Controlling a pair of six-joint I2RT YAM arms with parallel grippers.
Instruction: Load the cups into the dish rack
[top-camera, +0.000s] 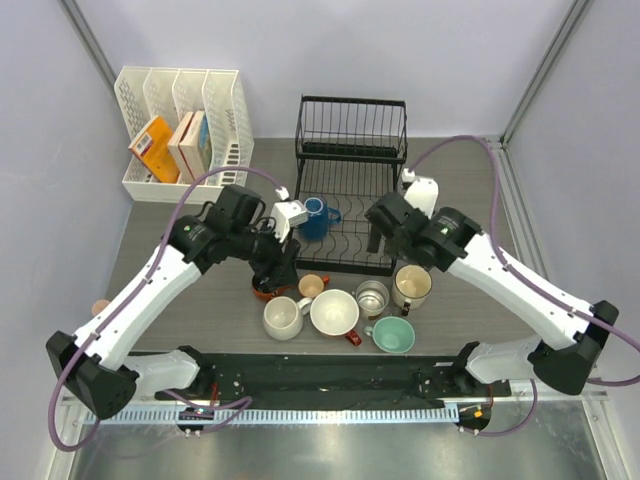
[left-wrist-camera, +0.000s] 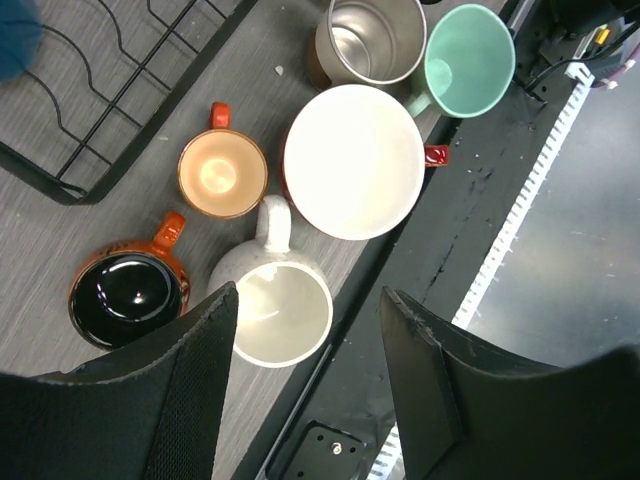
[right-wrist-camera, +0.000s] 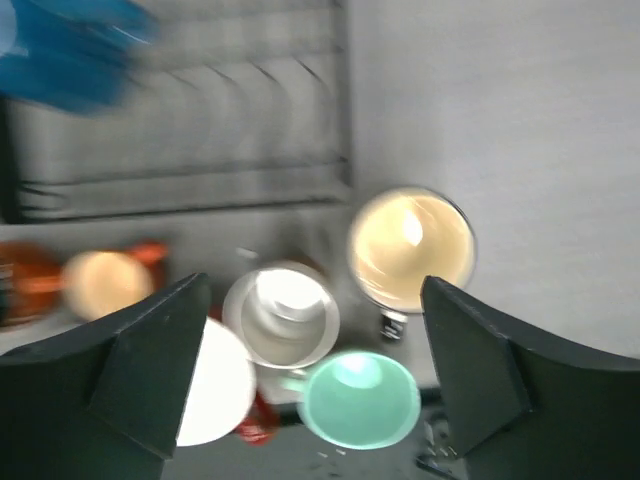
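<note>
Left wrist shows our left gripper (left-wrist-camera: 310, 300) partly open over the white mug (left-wrist-camera: 285, 315) by the near edge; our right gripper (right-wrist-camera: 315, 290) gapes wide. We judge pickup comes next: descend, pinch its rim, carry it to the dish rack (top-camera: 340, 265) at the far edge.

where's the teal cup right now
In the top view the teal cup sits right of centre at the cluster's near edge, just in front of the steel cup.

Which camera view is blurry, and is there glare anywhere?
Right wrist view: motion-smeared, with the rack and blue cup streaked. Left wrist view: sharp, with a glare spot inside the black cup. Top view: sharp and evenly lit.
</note>
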